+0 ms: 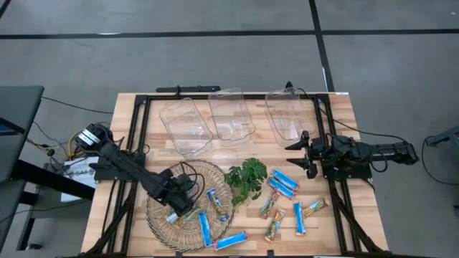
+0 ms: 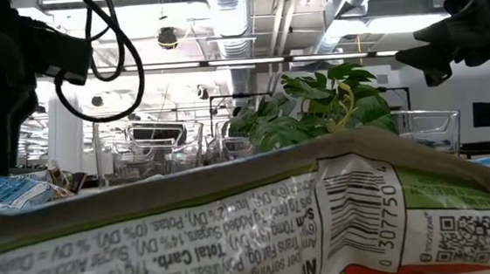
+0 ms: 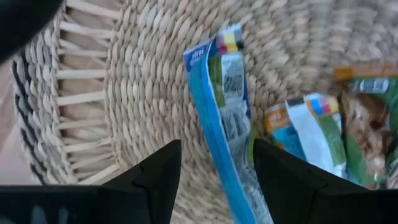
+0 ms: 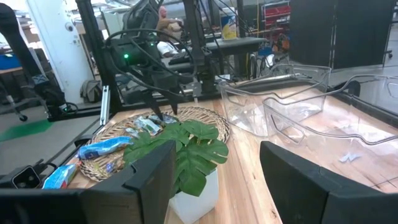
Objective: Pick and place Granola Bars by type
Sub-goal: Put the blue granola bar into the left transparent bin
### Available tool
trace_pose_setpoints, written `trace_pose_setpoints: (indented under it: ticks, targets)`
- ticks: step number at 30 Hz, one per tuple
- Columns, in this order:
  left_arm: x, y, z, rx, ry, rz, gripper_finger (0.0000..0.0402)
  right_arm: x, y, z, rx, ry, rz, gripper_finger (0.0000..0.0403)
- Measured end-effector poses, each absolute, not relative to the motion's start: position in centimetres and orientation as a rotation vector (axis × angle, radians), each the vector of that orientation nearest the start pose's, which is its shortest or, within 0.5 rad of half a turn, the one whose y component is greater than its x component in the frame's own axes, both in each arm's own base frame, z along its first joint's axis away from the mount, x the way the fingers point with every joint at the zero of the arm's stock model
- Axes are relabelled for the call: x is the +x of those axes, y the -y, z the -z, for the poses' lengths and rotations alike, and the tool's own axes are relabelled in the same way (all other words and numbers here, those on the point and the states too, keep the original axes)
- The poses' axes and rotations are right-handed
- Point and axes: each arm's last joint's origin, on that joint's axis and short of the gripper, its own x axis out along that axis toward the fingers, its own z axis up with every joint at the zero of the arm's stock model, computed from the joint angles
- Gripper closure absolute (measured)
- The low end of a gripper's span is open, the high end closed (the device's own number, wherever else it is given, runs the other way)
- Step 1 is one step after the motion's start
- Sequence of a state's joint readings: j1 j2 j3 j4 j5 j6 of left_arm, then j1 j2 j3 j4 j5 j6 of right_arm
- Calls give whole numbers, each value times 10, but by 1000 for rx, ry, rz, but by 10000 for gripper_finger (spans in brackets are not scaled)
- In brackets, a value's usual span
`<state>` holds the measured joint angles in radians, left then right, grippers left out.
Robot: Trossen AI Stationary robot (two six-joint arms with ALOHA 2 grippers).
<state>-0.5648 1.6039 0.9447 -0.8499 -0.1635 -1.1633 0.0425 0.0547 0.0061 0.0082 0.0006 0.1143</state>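
Observation:
A round wicker tray [image 1: 166, 188] at the table's near left holds a few granola bars. My left gripper [image 1: 176, 212] points down over it, open. Its fingers stand on either side of a blue-and-silver bar [image 3: 225, 106] that lies flat on the weave, and I see no touch. Beside that bar lie a white-and-orange bar [image 3: 311, 127] and a tan-and-green one [image 3: 367, 124]. More blue bars [image 1: 285, 183] and tan bars [image 1: 270, 206] lie loose on the table at the near right. My right gripper [image 1: 304, 153] waits open and level at the right, nothing between its fingers.
Three clear plastic bins [image 1: 231, 115] stand in a row at the far side. A green leafy plant [image 1: 246, 179] in a white pot [image 4: 194, 196] stands between the tray and the loose bars. One bar wrapper [image 2: 235, 234] lies close before the low camera.

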Motion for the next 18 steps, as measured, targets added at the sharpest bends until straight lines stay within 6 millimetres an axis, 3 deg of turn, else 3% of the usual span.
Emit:
trace_pose_setpoints:
  ticks: [18]
  targets:
    - [237,128,-156,-387,-1405,-506,220,101,-4,-162,113,-43,-39,178]
